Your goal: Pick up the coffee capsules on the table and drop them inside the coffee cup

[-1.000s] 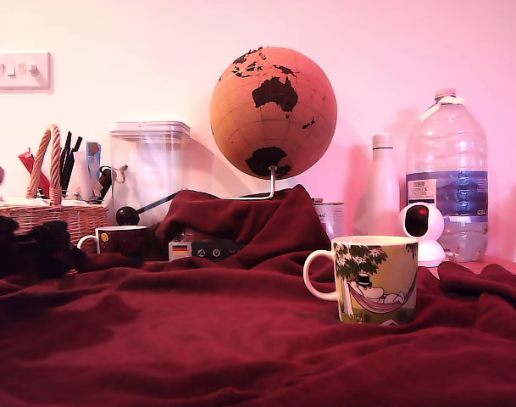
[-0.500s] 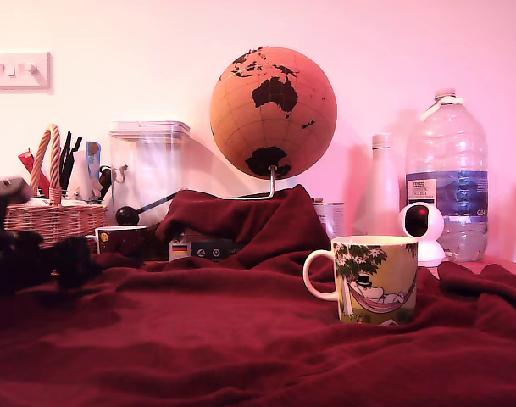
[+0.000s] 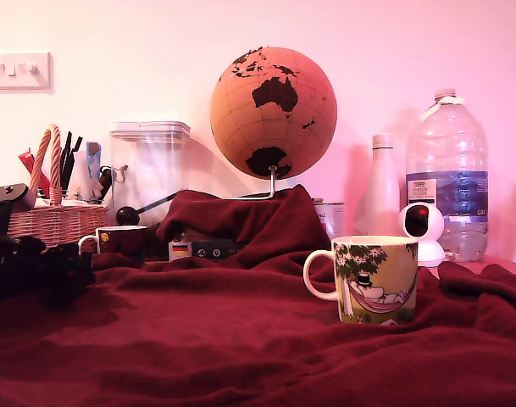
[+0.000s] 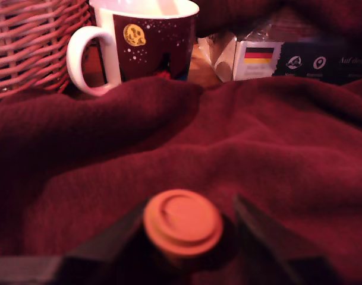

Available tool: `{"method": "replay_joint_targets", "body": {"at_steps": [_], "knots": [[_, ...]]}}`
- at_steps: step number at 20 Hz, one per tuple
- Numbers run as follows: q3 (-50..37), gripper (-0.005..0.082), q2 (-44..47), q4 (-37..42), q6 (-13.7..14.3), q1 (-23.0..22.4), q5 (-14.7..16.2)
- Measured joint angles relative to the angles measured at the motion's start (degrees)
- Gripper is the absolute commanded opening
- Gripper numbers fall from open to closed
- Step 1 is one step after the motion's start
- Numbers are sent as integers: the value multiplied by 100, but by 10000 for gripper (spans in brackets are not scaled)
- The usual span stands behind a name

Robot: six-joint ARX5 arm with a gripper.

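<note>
a capsule (image 4: pixel 183 222) is sitting between the two dark fingers (image 4: pixel 261 237) of the gripper (image 4: pixel 186 237), its round flat end facing the wrist camera; the fingers are flanking it closely on both sides, though whether they are actually pressing on it i cannot tell. its colour is reading orange-brown under the pink light. beneath it the red blanket (image 4: pixel 276 148) is lying in soft folds over the table.

taking the cup (image 3: pixel 374 279) as the landmark: in the exterior view it is standing upright on the blanket, handle pointing to that view's left, and the gripper (image 3: pixel 58 270) is showing as a dark blurred mass well apart from it, far toward that view's left edge. the capsule itself is not showing in that view.

beyond the gripper a dark mug (image 4: pixel 146 43) with a white handle is standing just beside a wicker basket (image 4: pixel 32 44). a small box with a flag (image 4: pixel 257 58) is lying near the mug. behind the cup a globe (image 3: pixel 273 112) is rising on its stand, and a water bottle (image 3: pixel 446 174) is standing further back.
</note>
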Motion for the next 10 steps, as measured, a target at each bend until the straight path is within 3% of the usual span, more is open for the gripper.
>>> {"method": "replay_joint_targets", "body": {"at_steps": [10], "knots": [[0, 197, 0, 98, 0, 0, 4]]}}
